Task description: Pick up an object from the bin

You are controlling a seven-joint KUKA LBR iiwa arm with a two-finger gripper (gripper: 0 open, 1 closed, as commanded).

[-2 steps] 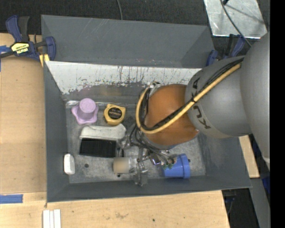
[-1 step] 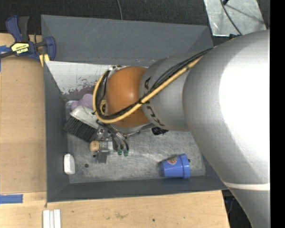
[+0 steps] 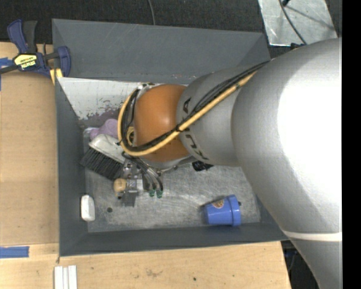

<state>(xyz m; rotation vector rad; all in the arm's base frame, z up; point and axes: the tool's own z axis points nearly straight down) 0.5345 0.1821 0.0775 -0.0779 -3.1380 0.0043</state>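
Grey metal walls slope down to the flat floor of a bin [image 3: 69, 161] that takes up the middle of the frame, with dark flooring behind it at the top. A thick silver robot arm [image 3: 289, 131] comes in from the right, and its rounded orange wrist cover [image 3: 156, 122], wrapped in black and yellow cables, sits over the centre of the bin.

Below that cover, the gripper [image 3: 139, 185] points down at the bin floor, left of centre. It is low, close to the floor or touching it, probably so that it can close on something small lying flat. Whether the claw is spread or pressed together cannot be told, and nothing is clearly held in it.

The nearest thing is a small tan rounded piece [image 3: 119, 185], just beside the gripper on its left. It looks like the likeliest pick. A black brush [image 3: 101, 161] lies just up and to the left, and beyond it a pale silvery object [image 3: 105, 143] and something lilac [image 3: 108, 127] are bunched against the upper left corner. A small white block [image 3: 87, 208] lies apart at lower left. A blue cup [image 3: 222, 211] lies on its side at lower right, well clear of the gripper.
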